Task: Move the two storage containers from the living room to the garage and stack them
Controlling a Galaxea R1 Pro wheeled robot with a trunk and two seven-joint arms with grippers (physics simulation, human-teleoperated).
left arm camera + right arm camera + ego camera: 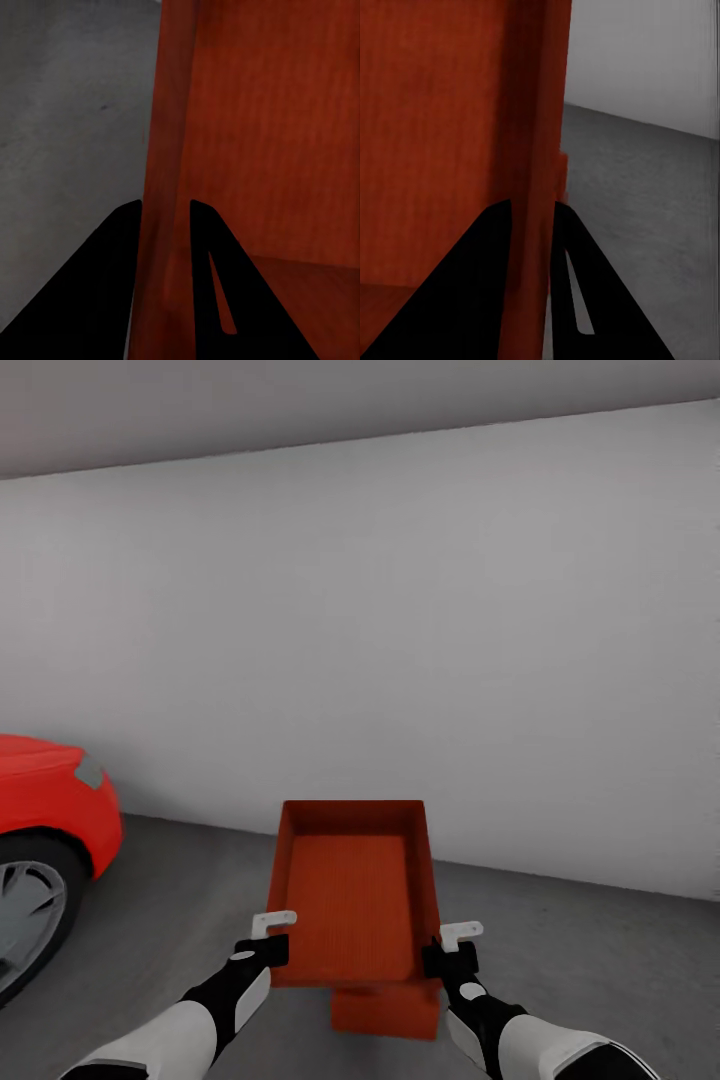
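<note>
Head view: looking forward and down from above both arms, taking in the upper container, grey floor, white wall and red car.
Left wrist view: sitting very close, looking along the fingers gripping the container's left wall.
Right wrist view: sitting equally close at the right wall.
Shared: all three are showing the container and floor.

Upper bin above lower bin on floor, car far left, wall behind
</note>
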